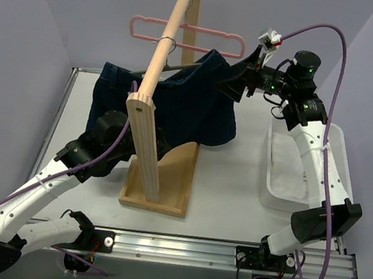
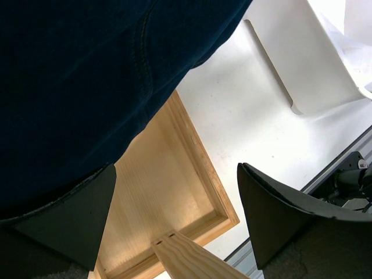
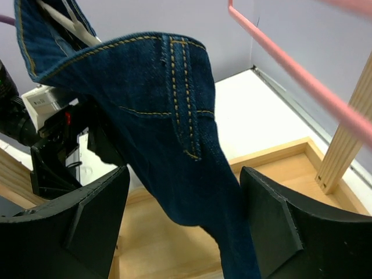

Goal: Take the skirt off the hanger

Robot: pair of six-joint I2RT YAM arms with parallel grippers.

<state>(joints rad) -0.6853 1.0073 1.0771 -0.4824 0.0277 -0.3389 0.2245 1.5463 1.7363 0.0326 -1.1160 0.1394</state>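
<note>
In front of the skirt (image 1: 177,107), left end effector (image 2: 177,168) is released; right end effector (image 3: 185,168) straddles it, unclenched.

light: bright, even | shadow: soft, below skirt (image 1: 176,111) on tabletop (image 1: 235,187) | blur: pink hanger (image 3: 290,61), upper right, my right-wrist view
</note>
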